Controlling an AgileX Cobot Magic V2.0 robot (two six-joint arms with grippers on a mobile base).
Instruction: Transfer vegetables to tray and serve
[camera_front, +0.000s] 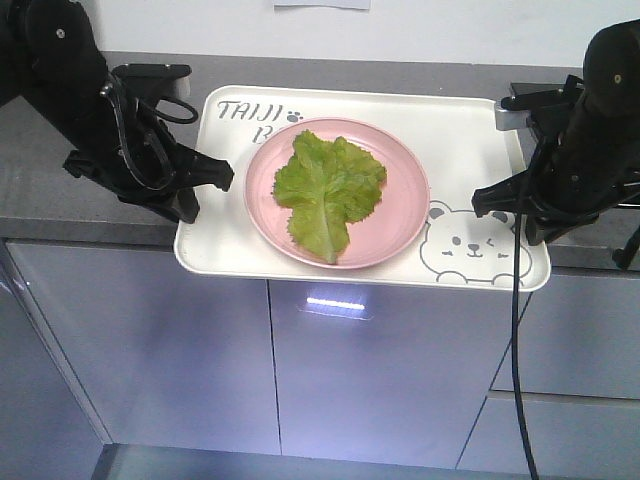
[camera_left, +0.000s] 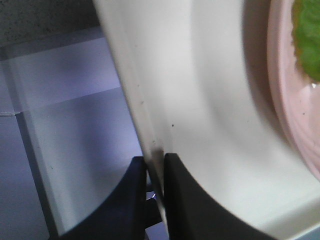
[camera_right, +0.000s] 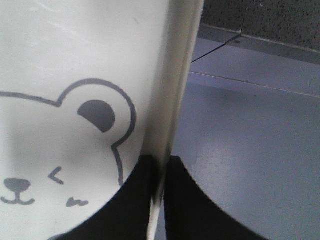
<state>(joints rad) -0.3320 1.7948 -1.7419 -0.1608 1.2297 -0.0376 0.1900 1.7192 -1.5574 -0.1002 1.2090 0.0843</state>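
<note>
The cream-white tray (camera_front: 470, 140) with the bear face is held in the air above the counter's front edge, its near side overhanging the cabinets. On it stands a round pink plate (camera_front: 400, 215) holding the green ruffled vegetables (camera_front: 328, 190). My left gripper (camera_front: 205, 185) is shut on the tray's left rim. In the left wrist view both fingers (camera_left: 156, 165) pinch the rim (camera_left: 135, 90), with the plate (camera_left: 290, 110) and the vegetables (camera_left: 307, 40) at the far right. My right gripper (camera_front: 490, 200) is shut on the right rim. The right wrist view shows its fingers (camera_right: 161, 165) clamping the rim (camera_right: 172, 75) beside the bear print.
The grey counter (camera_front: 60, 215) runs along the back wall. Pale cabinet doors (camera_front: 350, 380) stand below the tray. A black cable (camera_front: 517, 330) hangs from the right arm. A small metal part (camera_front: 508, 112) sits behind the tray's right corner.
</note>
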